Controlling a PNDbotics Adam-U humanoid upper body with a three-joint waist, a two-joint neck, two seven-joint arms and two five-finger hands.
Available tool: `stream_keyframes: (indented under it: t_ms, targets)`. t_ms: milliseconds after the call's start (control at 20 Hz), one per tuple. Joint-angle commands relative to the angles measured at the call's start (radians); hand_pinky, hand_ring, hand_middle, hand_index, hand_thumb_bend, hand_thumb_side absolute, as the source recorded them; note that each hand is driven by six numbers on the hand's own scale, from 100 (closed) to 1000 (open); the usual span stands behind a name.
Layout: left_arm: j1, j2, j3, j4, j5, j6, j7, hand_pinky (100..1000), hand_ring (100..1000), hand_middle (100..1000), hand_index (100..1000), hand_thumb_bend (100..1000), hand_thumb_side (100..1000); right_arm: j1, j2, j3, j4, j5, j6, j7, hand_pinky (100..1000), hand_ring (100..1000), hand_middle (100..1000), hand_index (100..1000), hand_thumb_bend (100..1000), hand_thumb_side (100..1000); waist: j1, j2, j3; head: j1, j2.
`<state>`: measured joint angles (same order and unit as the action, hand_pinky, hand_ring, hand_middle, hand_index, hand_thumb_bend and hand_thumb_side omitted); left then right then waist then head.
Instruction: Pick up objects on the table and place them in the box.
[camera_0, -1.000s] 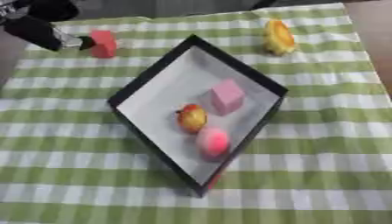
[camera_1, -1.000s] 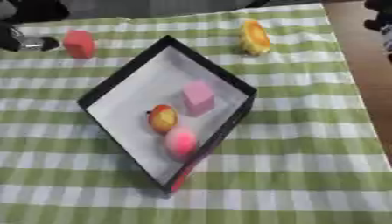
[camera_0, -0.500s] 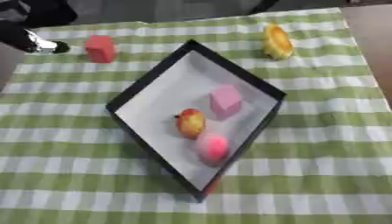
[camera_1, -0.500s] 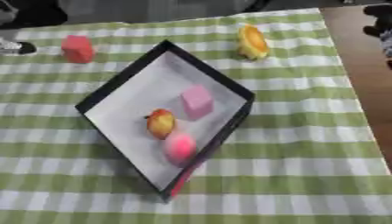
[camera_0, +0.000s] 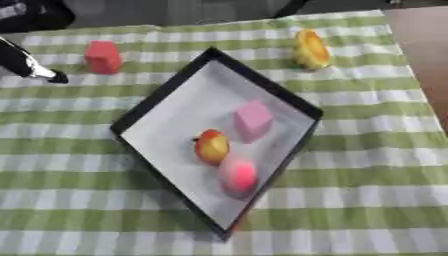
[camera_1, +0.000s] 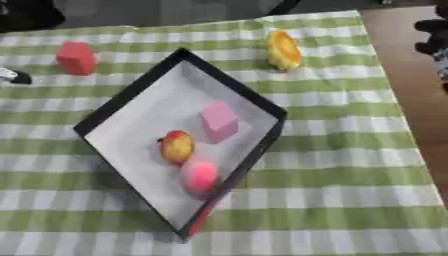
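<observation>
Three things lie in the box; the left hand near the red block seems open, empty.

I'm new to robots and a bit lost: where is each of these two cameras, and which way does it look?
Left eye view: in the robot's head, looking down at the box on the checked table; the left hand shows at the left edge.
Right eye view: beside it, looking down likewise; the right hand shows at the right edge.
Both share the box, red block and yellow object.
</observation>
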<state>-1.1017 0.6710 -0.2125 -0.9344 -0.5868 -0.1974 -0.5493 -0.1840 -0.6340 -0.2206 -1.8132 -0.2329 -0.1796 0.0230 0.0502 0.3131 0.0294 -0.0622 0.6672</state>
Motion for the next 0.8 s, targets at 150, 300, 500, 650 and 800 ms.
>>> stream_keyframes:
  t_ms: [150,300,500,650,800]
  targets:
    - [-0.046,0.013,0.044,0.051,-0.023,-0.013,-0.030,833,859,803,845,651,100,-0.015,-0.017,-0.003,-0.021,0.011,-0.002,0.007,868,952,770,919,100,593,-0.011,0.010,-0.011,0.026,-0.028]
    - [-0.054,0.006,0.054,0.082,-0.029,-0.017,-0.064,836,862,804,837,603,100,-0.022,-0.014,0.000,-0.021,0.014,-0.001,0.010,868,951,769,919,100,594,-0.006,0.023,-0.025,0.046,-0.041]
    - [-0.069,-0.001,0.067,0.117,-0.070,-0.013,-0.085,839,867,806,839,597,100,-0.030,-0.012,0.001,-0.021,0.016,-0.001,0.012,867,950,768,919,100,598,-0.001,0.037,-0.042,0.067,-0.052]
    - [-0.079,-0.003,0.079,0.130,-0.119,-0.010,-0.068,839,870,805,844,618,100,-0.033,-0.009,0.002,-0.020,0.019,0.000,0.013,867,949,767,918,100,600,0.002,0.047,-0.051,0.081,-0.058]
    - [-0.089,-0.003,0.090,0.129,-0.147,-0.015,-0.039,836,867,798,841,617,100,-0.033,-0.009,0.002,-0.019,0.022,0.000,0.012,867,949,767,918,100,601,0.004,0.051,-0.055,0.086,-0.060]
